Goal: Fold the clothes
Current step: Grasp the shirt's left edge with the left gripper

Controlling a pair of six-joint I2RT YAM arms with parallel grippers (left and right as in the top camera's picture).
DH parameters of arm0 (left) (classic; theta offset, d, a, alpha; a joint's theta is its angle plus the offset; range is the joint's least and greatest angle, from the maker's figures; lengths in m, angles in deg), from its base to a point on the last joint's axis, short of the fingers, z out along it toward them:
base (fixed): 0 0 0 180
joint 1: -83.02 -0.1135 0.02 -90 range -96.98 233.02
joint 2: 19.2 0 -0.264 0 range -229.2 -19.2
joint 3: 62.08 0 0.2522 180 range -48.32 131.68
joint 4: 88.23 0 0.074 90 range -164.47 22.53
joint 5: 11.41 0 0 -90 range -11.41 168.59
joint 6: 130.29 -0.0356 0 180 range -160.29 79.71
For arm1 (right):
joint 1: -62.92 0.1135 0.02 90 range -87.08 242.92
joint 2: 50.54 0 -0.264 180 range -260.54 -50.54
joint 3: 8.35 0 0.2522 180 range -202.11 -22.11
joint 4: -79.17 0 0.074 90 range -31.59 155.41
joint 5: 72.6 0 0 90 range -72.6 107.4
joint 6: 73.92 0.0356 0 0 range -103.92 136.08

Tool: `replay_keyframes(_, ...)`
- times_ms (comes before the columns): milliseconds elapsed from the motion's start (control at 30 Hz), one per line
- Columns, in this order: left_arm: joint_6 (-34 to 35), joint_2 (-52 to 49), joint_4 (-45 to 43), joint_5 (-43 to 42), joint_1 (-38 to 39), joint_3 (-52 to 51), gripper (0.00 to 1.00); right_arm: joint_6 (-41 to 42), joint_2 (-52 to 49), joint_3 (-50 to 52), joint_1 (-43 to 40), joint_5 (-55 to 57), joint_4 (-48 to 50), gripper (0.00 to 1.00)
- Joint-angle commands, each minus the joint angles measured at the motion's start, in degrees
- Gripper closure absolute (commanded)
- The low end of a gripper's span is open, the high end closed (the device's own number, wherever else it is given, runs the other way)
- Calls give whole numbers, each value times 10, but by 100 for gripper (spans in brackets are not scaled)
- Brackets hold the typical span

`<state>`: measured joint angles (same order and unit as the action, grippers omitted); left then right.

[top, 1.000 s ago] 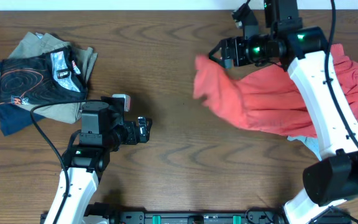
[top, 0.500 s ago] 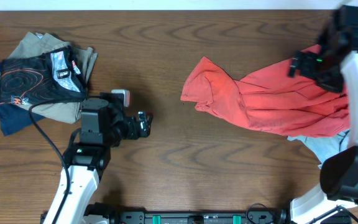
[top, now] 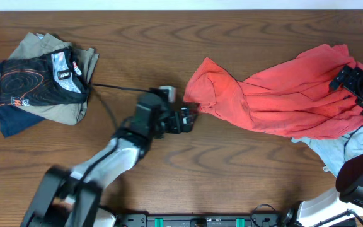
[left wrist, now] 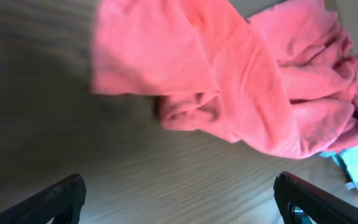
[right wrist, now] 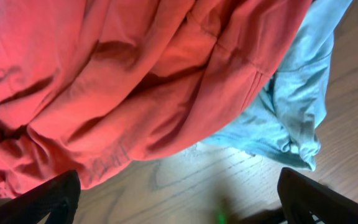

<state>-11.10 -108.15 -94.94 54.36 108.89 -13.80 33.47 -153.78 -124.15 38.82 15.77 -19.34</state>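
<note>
Two loose garments lie at three o'clock: one coral-red T-shirt [top: 276,101] and one light-blue garment [top: 345,148]. One stack [top: 55,69] at ten o'clock holds three folded pieces: one black printed piece [top: 33,85], one tan piece [top: 40,45], one navy piece [top: 11,121]. Two arms show: one left arm [top: 115,157], one right arm [top: 361,176].

Robot test bench (laboratory-type setting): a wood-grain table [top: 169,50], left arm [top: 115,157] and right arm [top: 358,180] mounted at the table's near edge beside a black equipment rail [top: 200,221].
</note>
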Motion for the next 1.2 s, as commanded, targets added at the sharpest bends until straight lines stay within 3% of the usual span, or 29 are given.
replay_keyframes(0,101,-68,-55,-4,24,22,2,-18,9,-3,-6,-3,-9,1)
replay_keyframes(133,170,-149,-111,-4,48,50,2,-18,9,-3,-7,-3,-23,1)
replay_keyframes(400,174,-263,-118,3,85,143,2,-25,9,-3,-7,-3,-40,1)
replay_keyframes(633,209,-286,-116,15,90,158,4,-25,9,-3,-7,-3,-50,1)
replay_keyframes(667,209,-286,-116,15,90,158,19,-27,9,-3,-7,-3,-49,1)
replay_keyframes(700,209,-286,-116,15,90,158,41,-27,9,-3,-7,-3,-49,1)
replay_keyframes(767,209,-286,-116,13,90,158,71,-27,9,-3,-7,-3,-49,1)
replay_keyframes(967,209,-286,-116,13,90,158,94,-27,9,-3,-7,-3,-48,1)
replay_keyframes(1167,170,-279,-116,8,81,158,94,-27,9,-3,-7,-3,-48,1)
